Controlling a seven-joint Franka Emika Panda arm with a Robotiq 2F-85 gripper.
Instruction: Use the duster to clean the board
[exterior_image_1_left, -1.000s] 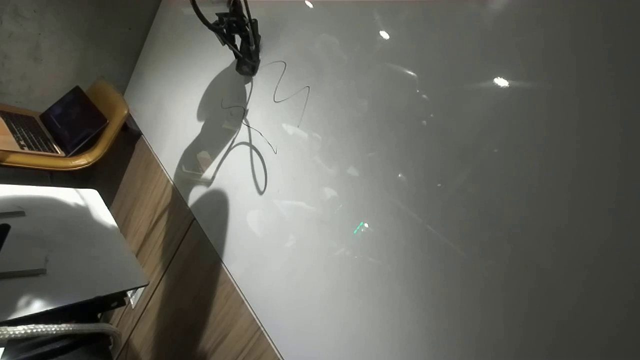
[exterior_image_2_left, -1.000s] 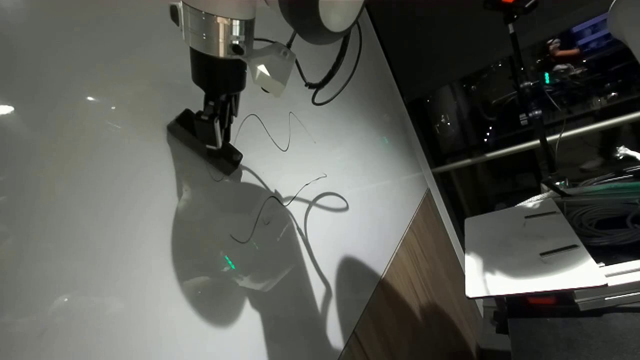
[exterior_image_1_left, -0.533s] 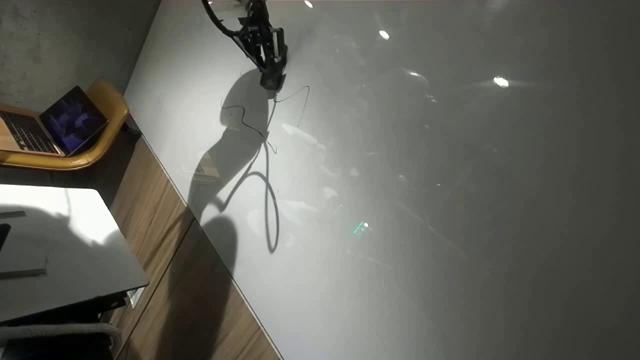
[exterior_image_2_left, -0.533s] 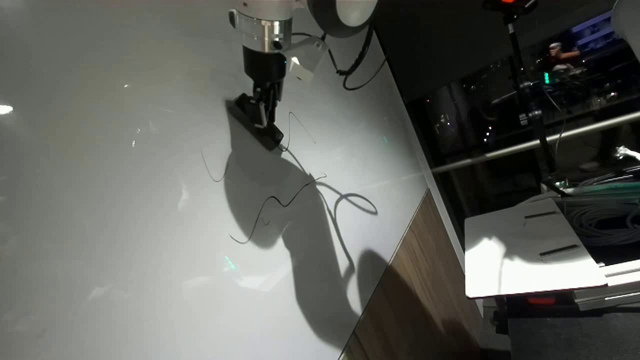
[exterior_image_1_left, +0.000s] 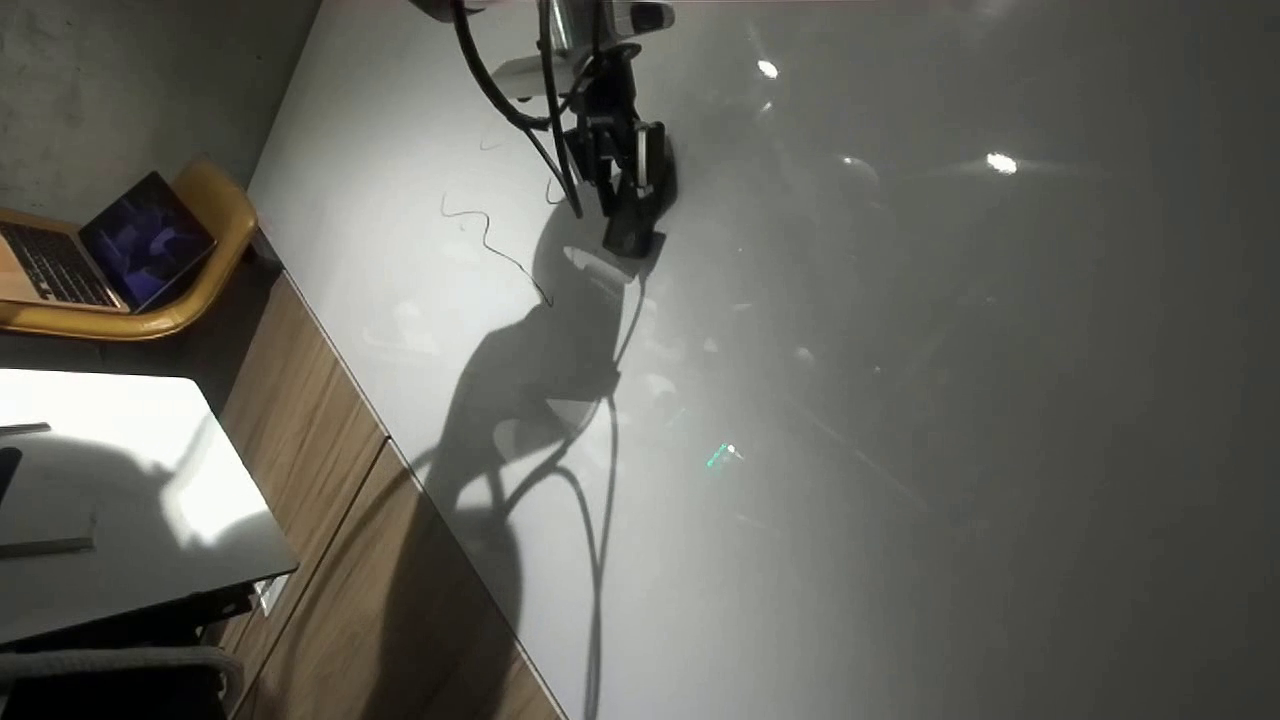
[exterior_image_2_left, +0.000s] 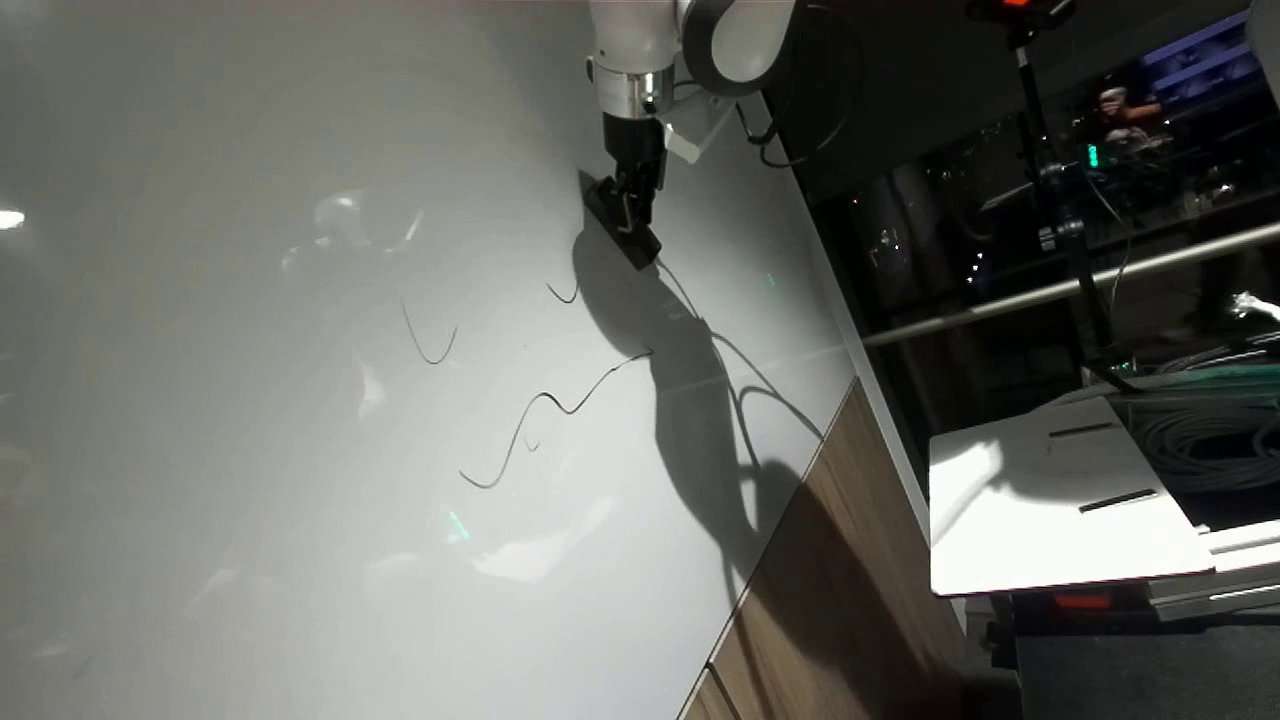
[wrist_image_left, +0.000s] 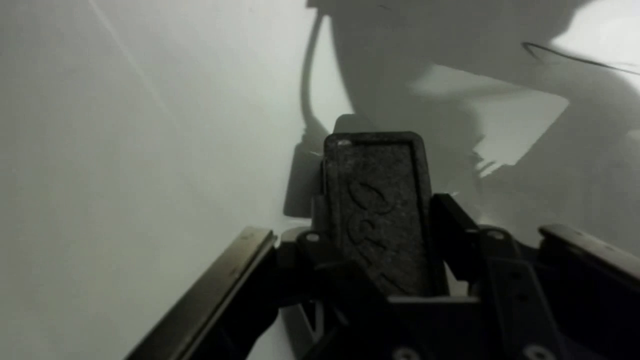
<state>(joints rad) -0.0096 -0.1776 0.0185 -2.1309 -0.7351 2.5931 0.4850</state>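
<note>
Faces whiteboard (exterior_image_2_left: 300, 430) | clamps gripper (wrist_image_left: 381, 215) across short side of eraser (wrist_image_left: 382, 170), touching whiteboard or just off, cannot tell | in an exterior view, slants eraser lengthwise down-right; likely needs to go down-left to longest squiggle (exterior_image_2_left: 546, 395)

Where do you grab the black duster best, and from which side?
I'd pinch the duster by its two long sides, near the middle, coming from the patterned back. It's a narrow block, so those sides probably give the steadiest hold and leave the face toward the board free for wiping. The gripper holds it about like that.
</note>
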